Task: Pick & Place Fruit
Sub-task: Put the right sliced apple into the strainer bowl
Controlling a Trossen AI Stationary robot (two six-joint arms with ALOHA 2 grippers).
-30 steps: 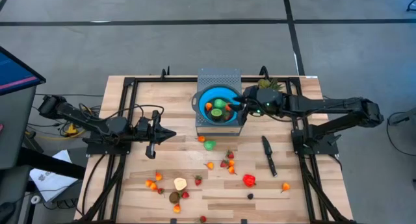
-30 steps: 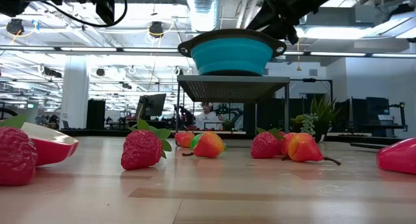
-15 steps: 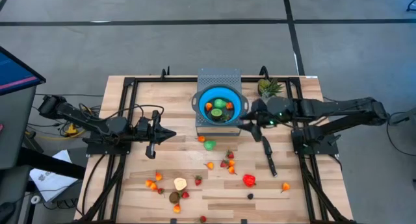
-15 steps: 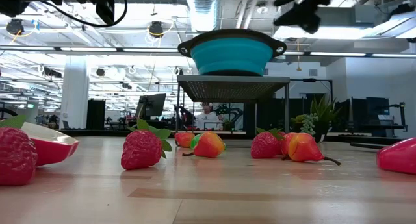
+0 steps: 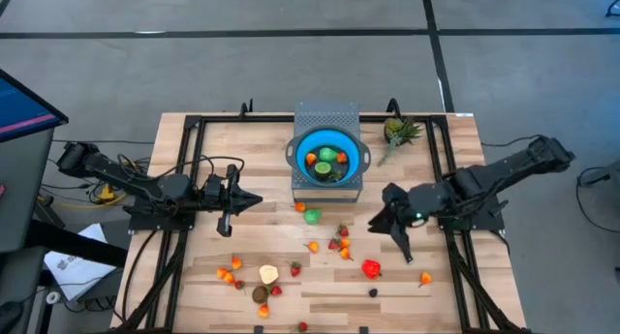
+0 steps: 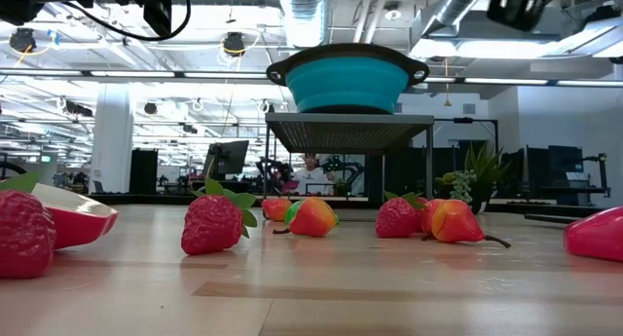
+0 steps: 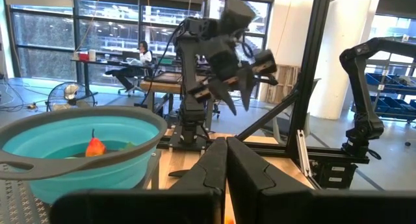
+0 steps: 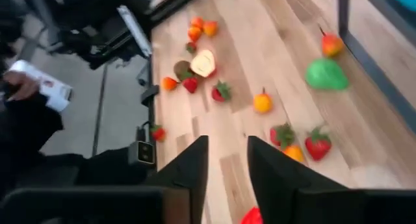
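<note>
Fruit [image 5: 342,244] lies scattered on your counter [image 5: 262,160]; right gripper [image 5: 386,221] hovers over it, jaws apart and empty; left gripper's [image 5: 254,200] jaws closed.

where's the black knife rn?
In the high view the black knife lies on the wooden table, right of centre, mostly under the right claw, with the red pepper-like toy fruit just nearer the front edge.

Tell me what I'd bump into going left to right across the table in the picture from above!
Left gripper → pale apple slice → green fruit → red fruit → right gripper → small orange fruit.
</note>
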